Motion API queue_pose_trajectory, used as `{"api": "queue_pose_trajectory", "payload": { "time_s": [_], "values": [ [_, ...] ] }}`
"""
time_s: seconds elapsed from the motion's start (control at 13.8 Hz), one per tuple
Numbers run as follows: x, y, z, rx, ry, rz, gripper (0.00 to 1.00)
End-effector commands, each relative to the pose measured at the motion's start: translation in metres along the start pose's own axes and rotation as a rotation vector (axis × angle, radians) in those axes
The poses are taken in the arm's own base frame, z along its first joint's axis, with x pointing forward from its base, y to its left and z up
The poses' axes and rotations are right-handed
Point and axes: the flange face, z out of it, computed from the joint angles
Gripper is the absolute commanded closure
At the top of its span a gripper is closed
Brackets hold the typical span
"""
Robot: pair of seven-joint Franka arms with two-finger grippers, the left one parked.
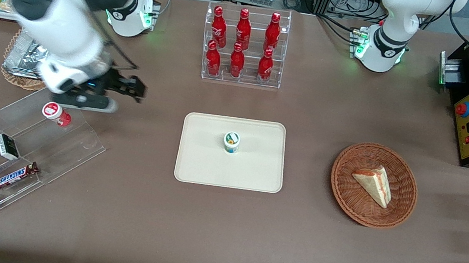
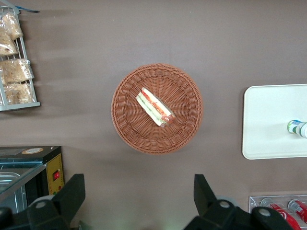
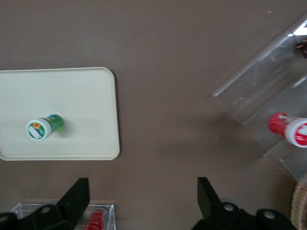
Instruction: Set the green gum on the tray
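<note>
The gripper (image 3: pixel 143 199) hangs empty with its fingers spread wide, above the table between the tray (image 1: pixel 204 167) and the clear stand (image 1: pixel 68 145). The green gum (image 1: pixel 231 142) stands upright mid-tray.

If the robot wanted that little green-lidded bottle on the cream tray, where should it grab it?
From straight above, pinching the round sides just below the lid: the small white green-lidded gum bottle stands upright, alone on the cream rectangular tray. The claw is open, above the table near the clear stand.
</note>
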Motion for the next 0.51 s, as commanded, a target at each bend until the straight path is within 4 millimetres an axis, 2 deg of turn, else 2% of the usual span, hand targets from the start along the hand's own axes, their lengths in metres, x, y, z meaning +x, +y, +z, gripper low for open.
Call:
{"api": "queue_pose_trajectory", "payload": {
  "time_s": [0.0, 0.15, 0.44],
  "values": [
    [-0.007, 0.048, -0.018, 0.023, -0.002, 0.017, 0.00],
    [-0.004, 0.093, -0.025, 0.026, -0.017, -0.012, 0.00],
    [-0.009, 0.165, -0.040, 0.019, -0.027, -0.024, 0.00]
  ]
}}
